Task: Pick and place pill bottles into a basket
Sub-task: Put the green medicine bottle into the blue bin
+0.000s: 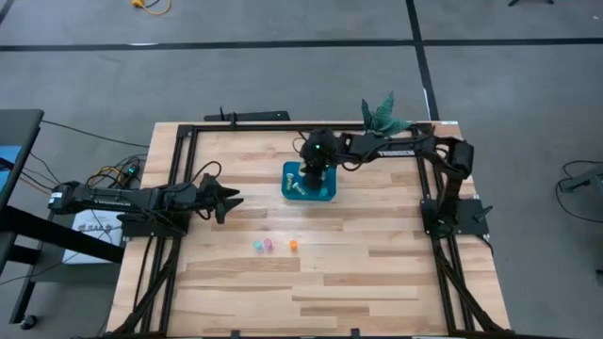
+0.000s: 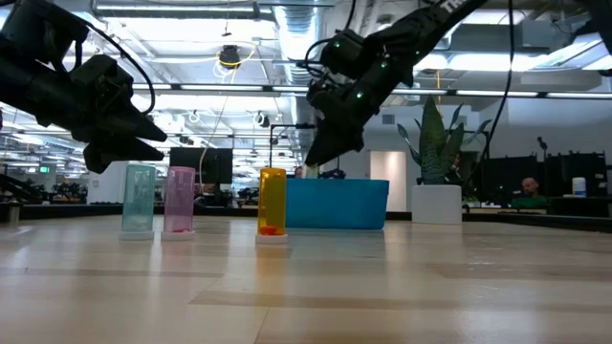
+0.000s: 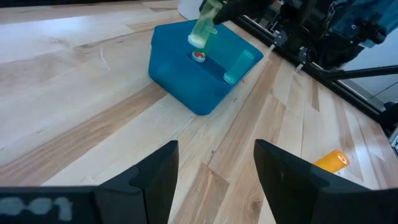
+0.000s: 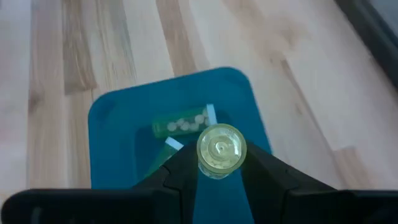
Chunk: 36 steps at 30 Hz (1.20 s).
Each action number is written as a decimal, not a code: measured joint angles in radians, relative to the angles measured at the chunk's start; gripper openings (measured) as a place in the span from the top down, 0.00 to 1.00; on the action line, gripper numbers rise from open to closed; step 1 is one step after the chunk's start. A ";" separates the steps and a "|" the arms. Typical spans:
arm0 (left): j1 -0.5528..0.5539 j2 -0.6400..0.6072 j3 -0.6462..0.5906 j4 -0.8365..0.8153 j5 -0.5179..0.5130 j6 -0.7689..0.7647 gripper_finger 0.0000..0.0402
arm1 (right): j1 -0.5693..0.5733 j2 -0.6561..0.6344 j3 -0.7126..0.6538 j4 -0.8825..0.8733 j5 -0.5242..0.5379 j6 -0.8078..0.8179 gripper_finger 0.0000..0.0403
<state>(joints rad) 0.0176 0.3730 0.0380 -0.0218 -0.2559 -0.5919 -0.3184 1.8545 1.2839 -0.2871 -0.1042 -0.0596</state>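
The teal-blue basket (image 1: 327,193) sits on the table's far middle. A green pill bottle (image 4: 180,128) lies inside it on its side and also shows in the left wrist view (image 3: 239,66). My right gripper (image 1: 315,175) is over the basket, shut on a pale yellow pill bottle (image 4: 221,150). A blue bottle (image 1: 256,246), a pink bottle (image 1: 268,244) and an orange bottle (image 1: 293,245) stand upright on the table nearer the front. My left gripper (image 1: 229,200) is open and empty, to the left of the basket. My right gripper pinches the pale yellow bottle's sides (image 4: 200,155) between its two fingers, which come from above, pointing down. The bottle's round end faces the wrist camera. Its free end (image 3: 199,38) hangs, a little tilted, below the fingers, over the basket's inside.
A white pot with a green plant (image 1: 384,115) stands at the table's far right, behind the basket. A black frame (image 1: 179,169) runs round the table's edges. Bare wood lies between the basket and the three standing bottles.
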 joint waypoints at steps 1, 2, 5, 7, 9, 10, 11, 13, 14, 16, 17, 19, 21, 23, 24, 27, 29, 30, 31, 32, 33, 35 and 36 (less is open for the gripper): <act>0.000 0.000 0.000 0.001 0.000 0.001 0.50 | 0.000 0.008 0.000 0.005 -0.001 0.005 0.74; 0.000 0.000 0.000 0.001 0.000 0.003 0.50 | 0.000 0.014 0.000 0.003 -0.003 0.006 0.74; 0.000 0.000 0.000 0.001 -0.001 0.003 0.50 | 0.000 0.016 0.000 0.006 -0.003 0.006 0.74; 0.000 0.000 0.000 0.001 -0.002 0.003 0.50 | 0.000 0.016 0.000 0.007 -0.003 0.004 0.74; 0.000 0.000 0.000 0.001 -0.004 0.008 0.50 | -0.005 0.016 0.000 0.006 -0.003 0.001 0.74; 0.000 0.000 0.000 0.001 -0.005 0.008 0.50 | -0.008 0.016 0.000 0.006 -0.004 0.002 0.74; 0.000 0.000 0.000 0.001 -0.009 0.008 0.50 | -0.011 0.016 0.000 0.006 -0.004 0.007 0.74; 0.000 0.000 0.000 0.001 -0.012 0.009 0.50 | -0.015 0.016 0.000 0.005 -0.004 0.017 0.74; 0.000 0.000 0.000 0.001 -0.012 0.009 0.50 | -0.018 0.016 0.000 0.006 -0.004 0.026 0.74; 0.000 0.000 0.000 0.001 -0.012 0.009 0.50 | -0.018 0.016 0.000 0.005 -0.003 0.033 0.74; 0.000 0.000 0.000 0.001 -0.014 0.009 0.50 | -0.018 0.017 0.000 0.006 -0.003 0.033 0.74; 0.000 0.000 0.000 0.002 -0.020 0.010 0.50 | -0.015 0.039 0.004 0.025 -0.004 0.034 0.74; 0.000 0.000 0.000 0.002 -0.021 0.010 0.50 | -0.017 0.057 0.000 0.002 -0.017 0.057 0.74; 0.000 0.000 0.000 0.002 -0.021 0.010 0.50 | -0.017 0.079 0.002 0.020 -0.048 0.066 0.74; 0.000 0.000 0.000 0.003 -0.021 0.010 0.50 | -0.018 0.083 0.002 0.018 -0.055 0.067 0.74; 0.000 0.000 0.000 0.003 -0.021 0.010 0.50 | -0.017 0.083 0.001 0.022 -0.054 0.057 0.74; 0.000 0.000 0.000 0.003 -0.021 0.010 0.50 | -0.017 0.083 0.002 0.035 -0.051 0.052 0.74; 0.000 0.000 0.000 0.004 -0.021 0.010 0.50 | -0.018 0.083 0.002 0.037 -0.049 0.052 0.74; 0.000 0.000 0.000 0.003 -0.021 0.010 0.50 | -0.023 0.083 0.002 0.038 -0.049 0.052 0.74; 0.000 0.000 0.000 0.003 -0.021 0.010 0.50 | -0.028 0.083 0.002 0.037 -0.052 0.053 0.74; 0.000 0.000 0.000 0.003 -0.021 0.010 0.50 | -0.031 0.083 0.002 0.033 -0.052 0.059 0.74; 0.000 0.000 0.000 0.004 -0.021 0.010 0.50 | -0.038 0.083 0.002 0.021 -0.052 0.074 0.74; 0.000 0.000 0.000 0.004 -0.021 0.010 0.50 | -0.040 0.083 0.002 0.018 -0.051 0.082 0.74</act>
<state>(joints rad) 0.0177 0.3729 0.0380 -0.0181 -0.2771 -0.5823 -0.3580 1.9373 1.2854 -0.2689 -0.1556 0.0219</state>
